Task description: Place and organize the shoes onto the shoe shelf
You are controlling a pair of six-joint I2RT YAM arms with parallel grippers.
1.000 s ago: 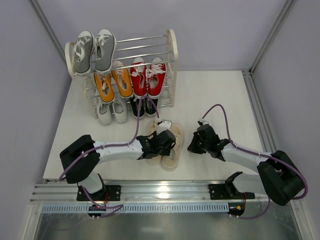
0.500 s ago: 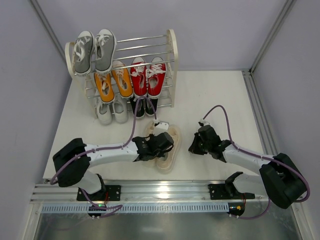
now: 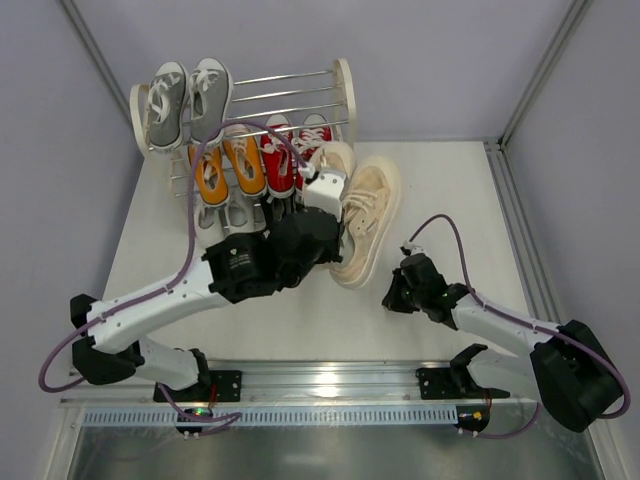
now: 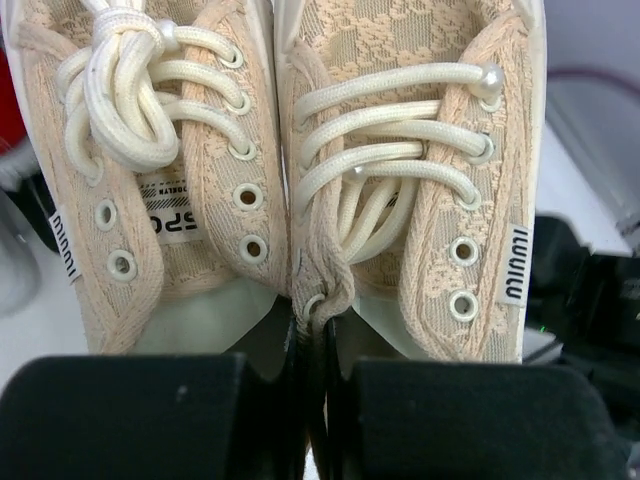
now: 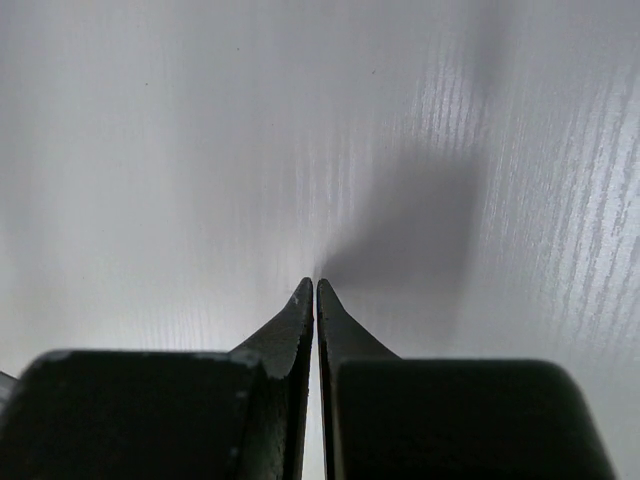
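The white counter (image 3: 450, 200) is bare of shoes now, so a dropped shoe would land in the open, near the right arm. The shoe shelf (image 3: 345, 85) stands at the far left. Its thin silver rods are free only on the top tier, to the right of the grey pair (image 3: 187, 100), and that looks like the place for the last pair. The orange pair (image 3: 228, 165) and red pair (image 3: 293, 152) sit on the tier below, with more shoes half hidden under the left arm.

The beige pair (image 3: 368, 215) hangs in the air just beside the shelf's right end frame, close to the red shoes. A careless swing could knock that frame, shove the red pair off its rods, or catch the arm's purple cable (image 3: 250, 125), which loops over the shelf front.

The left claw (image 4: 308, 330) is clamped on the two inner walls of the beige shoes, pressed together, which is a thin hold for two shoes. One wall could slide out and a shoe fall. Set down crooked, a sole could tip between the rods.

The right claw (image 5: 316, 285) is pressed together on nothing, low over the counter and well clear.

A knotted lace (image 4: 125, 90) bulges on one shoe and might hook a rod
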